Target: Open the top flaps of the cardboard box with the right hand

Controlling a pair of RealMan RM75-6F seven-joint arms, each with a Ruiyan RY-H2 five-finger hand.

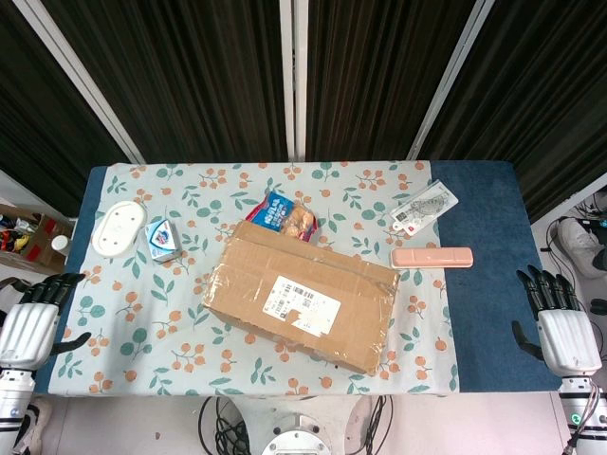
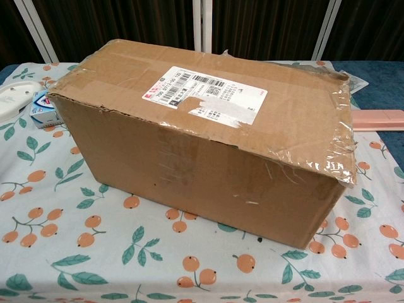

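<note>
A brown cardboard box [image 1: 302,296] lies in the middle of the table, turned slightly, its top flaps flat and shut under clear tape, with a white shipping label [image 1: 302,305] on top. The chest view shows the box [image 2: 208,145] close up, filling most of the frame. My right hand [image 1: 561,320] hangs off the table's right edge, fingers straight and apart, holding nothing, well clear of the box. My left hand [image 1: 36,318] is by the table's left edge, also empty with fingers extended. Neither hand shows in the chest view.
A floral cloth [image 1: 133,351] covers the table. A snack bag [image 1: 287,217] lies just behind the box. A white dish [image 1: 118,228] and a small blue-white pack [image 1: 163,239] sit at the left. A pink bar [image 1: 432,257] and a clear packet [image 1: 423,209] lie at the right.
</note>
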